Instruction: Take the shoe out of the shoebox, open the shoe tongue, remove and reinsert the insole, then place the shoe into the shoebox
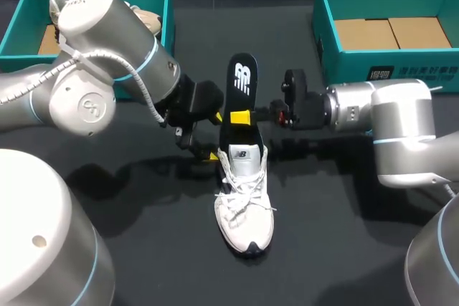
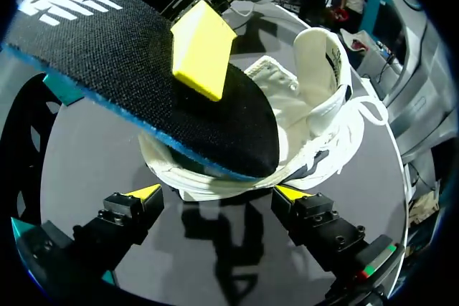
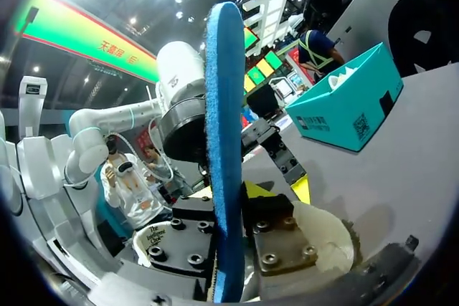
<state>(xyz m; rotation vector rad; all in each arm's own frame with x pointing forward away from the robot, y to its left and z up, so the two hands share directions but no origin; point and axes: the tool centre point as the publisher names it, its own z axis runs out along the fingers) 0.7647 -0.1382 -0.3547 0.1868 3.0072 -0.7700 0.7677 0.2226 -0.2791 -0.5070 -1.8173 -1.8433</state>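
Observation:
The white shoe (image 1: pixel 244 202) lies on the dark table, toe toward the front edge. Its black insole (image 1: pixel 242 87) stands up out of the heel opening, blue edge showing. My right gripper (image 1: pixel 240 116) comes in from the right and is shut on the insole (image 3: pixel 224 127), one yellow fingertip (image 2: pixel 203 51) pressed on the top face. My left gripper (image 1: pixel 214 136) is open at the left of the shoe's heel. In the left wrist view its fingers (image 2: pixel 147 193) straddle the heel of the shoe (image 2: pixel 301 127) without touching it, under the insole (image 2: pixel 129 62).
A teal shoebox (image 1: pixel 166 12) at the back left holds another pale shoe (image 1: pixel 147 19). A second teal shoebox (image 1: pixel 323 41) at the back right shows only its cardboard bottom. My left arm's big elbow fills the front left.

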